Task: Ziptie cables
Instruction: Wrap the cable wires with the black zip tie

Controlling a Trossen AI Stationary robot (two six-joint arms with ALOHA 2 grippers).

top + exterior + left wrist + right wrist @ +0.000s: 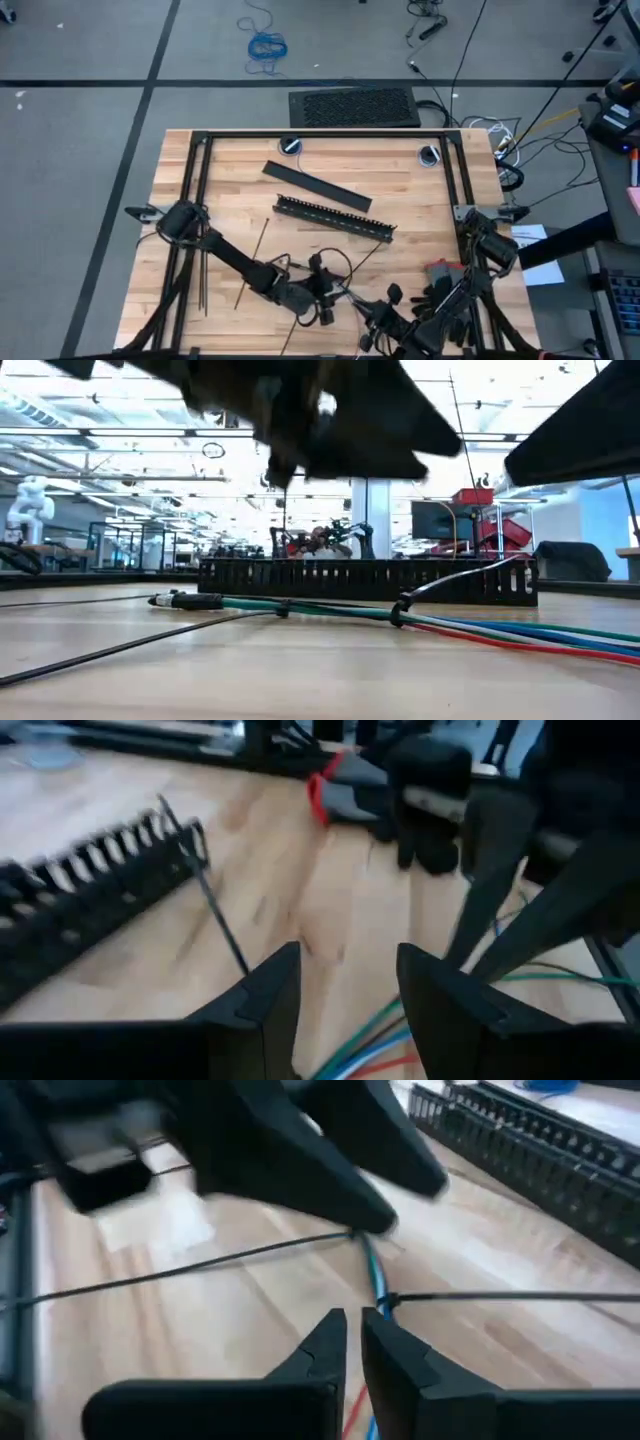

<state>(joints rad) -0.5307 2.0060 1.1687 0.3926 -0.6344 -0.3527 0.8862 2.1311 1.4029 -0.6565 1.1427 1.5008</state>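
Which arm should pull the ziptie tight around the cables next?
Probably the right. Its end effector sits just short of the cables, where a ziptie already loops the bundle. The left end effector is open above the cables' splayed ends.

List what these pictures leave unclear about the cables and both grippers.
- Cables: their far end runs off the low view's edge; in the high view the arms cover them.
- Ziptie loops: whether pulled tight is too small to tell.
- Left gripper: open above the wires; contact hidden by its own fingers.
- Right gripper: blurred, narrow gap; whether it pinches the ziptie is unclear.
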